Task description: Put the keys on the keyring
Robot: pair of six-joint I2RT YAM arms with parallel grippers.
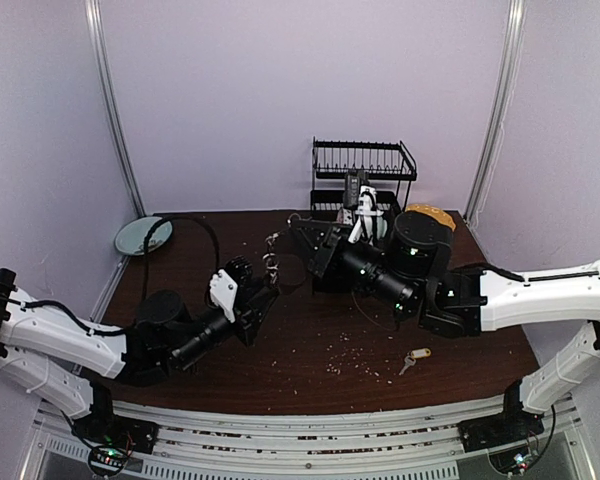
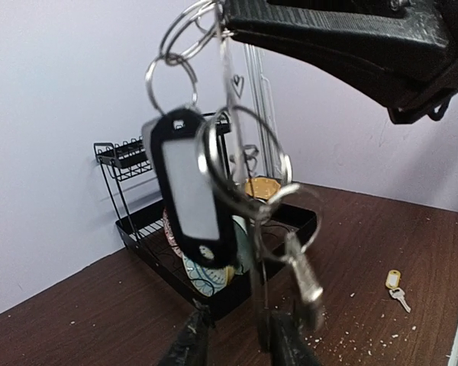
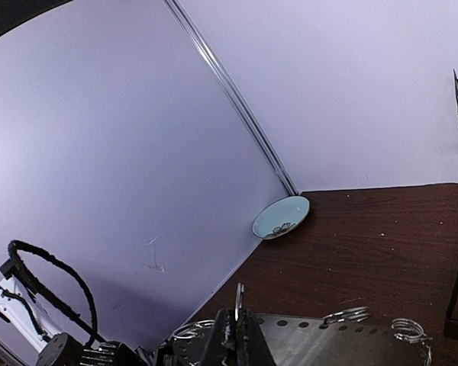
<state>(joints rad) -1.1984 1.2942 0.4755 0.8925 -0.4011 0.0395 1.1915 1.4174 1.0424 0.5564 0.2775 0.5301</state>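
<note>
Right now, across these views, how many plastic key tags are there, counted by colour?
Yellow tag, lying on the table: 1
Black-and-white tag, hanging from a small ring: 1
Total: 2

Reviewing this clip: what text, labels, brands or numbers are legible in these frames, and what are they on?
No text can be read in any view.
On the black tag, the white insert looks blank.
On the keys, the yellow tag is too small to read.
On the bowl, there is only a painted pattern, with no letters visible.
</note>
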